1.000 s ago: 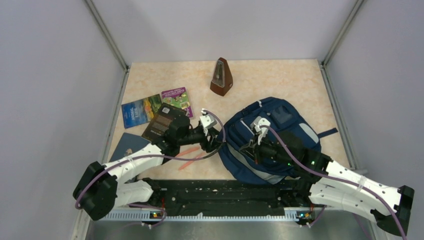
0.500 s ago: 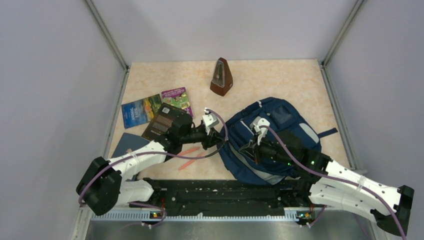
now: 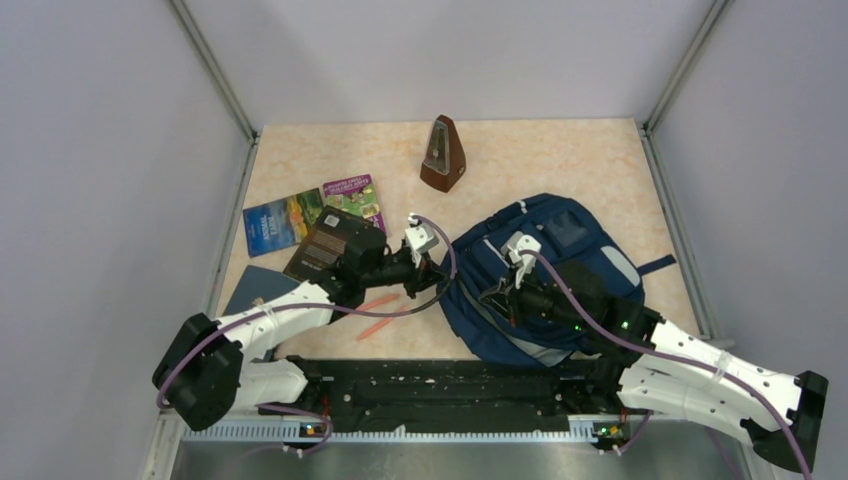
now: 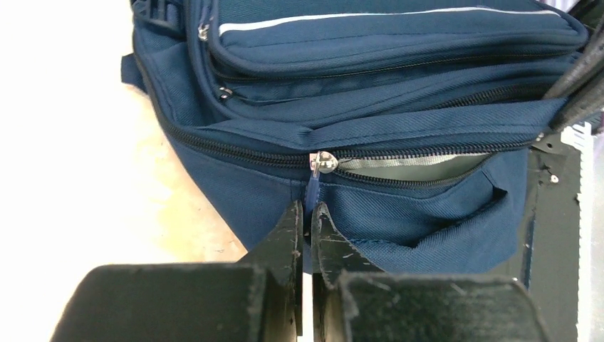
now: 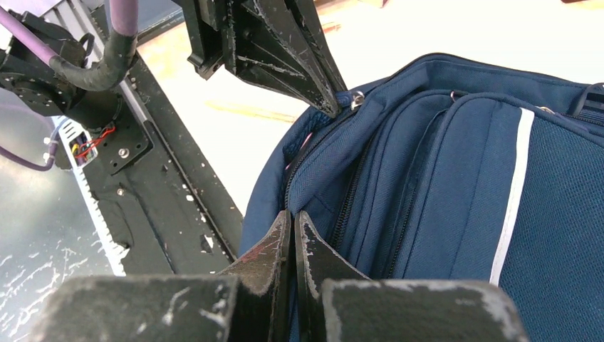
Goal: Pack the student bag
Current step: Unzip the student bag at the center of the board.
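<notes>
One student bag (image 3: 578,238) on the right half of the table (image 3: 560,160), near edge. Left gripper (image 4: 308,208) clamped on a zipper pull (image 4: 312,188); right gripper (image 5: 292,216) closed, seemingly nipping the opening's fabric. Left of bag: four books (image 3: 283,222), two orange sticks (image 3: 378,302); one metronome (image 3: 443,155) behind.

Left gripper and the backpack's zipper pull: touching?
Touching. The left wrist view shows the left gripper pinched shut on the blue zipper pull of the student bag.

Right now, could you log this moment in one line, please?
left gripper: shut on zipper pull | right gripper: shut on student bag fabric
</notes>
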`<state>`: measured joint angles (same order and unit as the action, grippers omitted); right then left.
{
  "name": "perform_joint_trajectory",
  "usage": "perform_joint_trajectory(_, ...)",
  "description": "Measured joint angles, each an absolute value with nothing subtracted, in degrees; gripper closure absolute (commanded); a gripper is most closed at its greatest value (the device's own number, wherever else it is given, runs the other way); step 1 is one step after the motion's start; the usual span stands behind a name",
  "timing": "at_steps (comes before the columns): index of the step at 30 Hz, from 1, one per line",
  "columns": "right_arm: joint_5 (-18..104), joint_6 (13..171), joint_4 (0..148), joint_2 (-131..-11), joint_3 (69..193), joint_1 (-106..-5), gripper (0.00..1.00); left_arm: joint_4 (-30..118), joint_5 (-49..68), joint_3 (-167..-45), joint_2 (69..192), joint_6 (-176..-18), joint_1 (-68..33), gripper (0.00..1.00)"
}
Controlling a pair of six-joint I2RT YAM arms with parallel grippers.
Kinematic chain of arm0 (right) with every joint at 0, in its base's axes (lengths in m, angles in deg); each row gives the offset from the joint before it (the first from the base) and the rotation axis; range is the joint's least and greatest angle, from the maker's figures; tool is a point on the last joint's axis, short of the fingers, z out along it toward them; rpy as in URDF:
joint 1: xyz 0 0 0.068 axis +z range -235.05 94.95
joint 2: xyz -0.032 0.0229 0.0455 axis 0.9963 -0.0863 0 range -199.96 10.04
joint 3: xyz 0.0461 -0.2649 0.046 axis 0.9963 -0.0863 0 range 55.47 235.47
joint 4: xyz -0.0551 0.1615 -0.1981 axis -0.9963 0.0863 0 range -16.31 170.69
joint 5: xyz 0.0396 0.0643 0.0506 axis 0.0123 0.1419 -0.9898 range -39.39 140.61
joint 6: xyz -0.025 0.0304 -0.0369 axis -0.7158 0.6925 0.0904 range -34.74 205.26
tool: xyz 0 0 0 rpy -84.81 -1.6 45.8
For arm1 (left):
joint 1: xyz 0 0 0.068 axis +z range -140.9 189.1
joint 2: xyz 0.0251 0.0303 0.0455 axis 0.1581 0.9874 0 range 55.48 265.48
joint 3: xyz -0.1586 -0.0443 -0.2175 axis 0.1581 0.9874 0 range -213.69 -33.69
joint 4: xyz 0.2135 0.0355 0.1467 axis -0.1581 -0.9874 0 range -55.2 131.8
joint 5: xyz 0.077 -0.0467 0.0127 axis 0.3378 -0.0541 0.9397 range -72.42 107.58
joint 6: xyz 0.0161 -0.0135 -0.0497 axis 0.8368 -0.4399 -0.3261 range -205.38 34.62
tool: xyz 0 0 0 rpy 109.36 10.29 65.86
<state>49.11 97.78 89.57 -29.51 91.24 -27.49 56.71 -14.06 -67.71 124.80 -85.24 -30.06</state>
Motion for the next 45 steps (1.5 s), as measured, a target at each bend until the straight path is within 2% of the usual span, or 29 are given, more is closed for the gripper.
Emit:
perform_joint_trajectory(9,50.2,97.6,89.0,-30.1,91.2,-27.9,1.0,54.4,-4.2,-69.4,124.8,-88.6,-30.7,1.0)
perform_joint_trajectory(24,50.2,97.7,87.8,-31.4,91.2,-28.3,1.0,47.6,2.2,-77.8,130.0,-90.4,-31.1,1.0)
perform_joint_trajectory(37,46.6,97.9,87.9,-31.9,91.2,-28.3,1.0,40.8,-4.2,-82.5,129.5,-83.0,-30.3,1.0)
perform_joint_trajectory(45,45.9,98.1,87.9,-31.9,91.2,-28.3,1.0,39.8,-5.8,-83.2,130.5,-81.8,-30.1,0.94)
